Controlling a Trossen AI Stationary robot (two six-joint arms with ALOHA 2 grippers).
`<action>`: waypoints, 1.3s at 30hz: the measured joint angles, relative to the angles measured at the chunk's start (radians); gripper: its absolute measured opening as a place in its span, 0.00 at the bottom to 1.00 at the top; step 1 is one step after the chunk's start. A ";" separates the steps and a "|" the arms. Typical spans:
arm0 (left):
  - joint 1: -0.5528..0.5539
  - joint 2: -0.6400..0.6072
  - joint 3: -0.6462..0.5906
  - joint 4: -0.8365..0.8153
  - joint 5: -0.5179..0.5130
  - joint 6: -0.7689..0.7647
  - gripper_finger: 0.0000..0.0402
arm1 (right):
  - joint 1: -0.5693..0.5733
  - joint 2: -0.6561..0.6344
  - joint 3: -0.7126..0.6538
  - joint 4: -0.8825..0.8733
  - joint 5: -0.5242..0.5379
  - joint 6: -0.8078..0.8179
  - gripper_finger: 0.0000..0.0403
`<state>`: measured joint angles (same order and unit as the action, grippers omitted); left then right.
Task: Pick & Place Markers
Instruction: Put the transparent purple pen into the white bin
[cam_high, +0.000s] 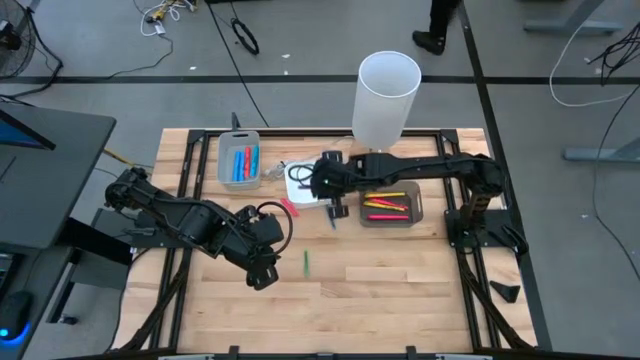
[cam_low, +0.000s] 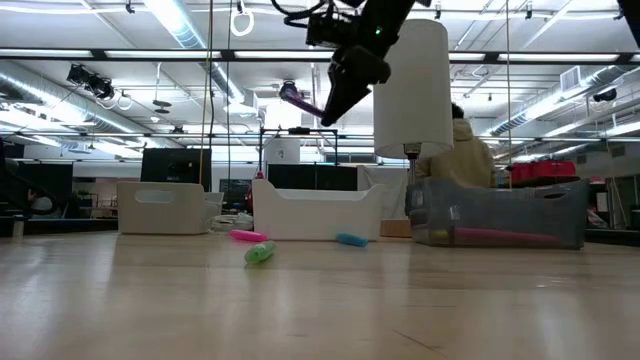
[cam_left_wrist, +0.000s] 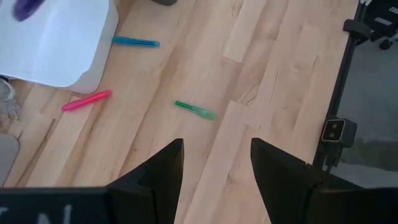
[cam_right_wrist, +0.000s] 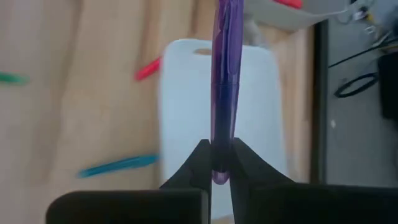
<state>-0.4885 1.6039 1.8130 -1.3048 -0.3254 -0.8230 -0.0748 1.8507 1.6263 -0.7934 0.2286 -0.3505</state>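
My right gripper (cam_right_wrist: 221, 168) is shut on a purple marker (cam_right_wrist: 222, 87) and hangs high above the white tray (cam_right_wrist: 255, 124); in the low view the purple marker (cam_low: 297, 98) sticks out of it. On the wood lie a green marker (cam_left_wrist: 195, 110), a pink marker (cam_left_wrist: 86, 100) and a blue marker (cam_left_wrist: 135, 42). My left gripper (cam_high: 262, 272) hovers open over the table's near left part, with the green marker ahead of its fingers. A grey tray (cam_high: 240, 160) holds blue and red markers, and a dark tray (cam_high: 390, 207) holds yellow and pink ones. My right gripper pinches the purple marker near one end (cam_right_wrist: 221, 158) between its two fingers. The marker lies across the fingers and sticks out to the side of them, slanting up. It is lifted clear, above the white tray.
A tall white cylinder (cam_high: 388, 95) stands at the table's far edge behind the dark tray. A black frame rail (cam_left_wrist: 339, 81) borders the table. Bare wood lies at the near middle and near right. A person (cam_low: 468, 150) is in the room beyond the table.
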 joint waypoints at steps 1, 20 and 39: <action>0.000 0.000 0.000 0.000 -0.005 0.000 0.48 | -0.011 0.005 0.001 0.016 0.000 -0.015 0.04; 0.000 0.000 0.000 0.012 -0.067 -0.030 0.48 | -0.090 0.234 0.000 0.016 -0.010 -0.035 0.04; 0.000 0.000 0.000 0.007 -0.073 -0.012 0.48 | -0.099 0.283 0.000 -0.009 0.000 -0.009 0.22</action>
<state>-0.4883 1.6043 1.8126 -1.2977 -0.3987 -0.8353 -0.1734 2.1340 1.6260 -0.8024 0.2283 -0.3599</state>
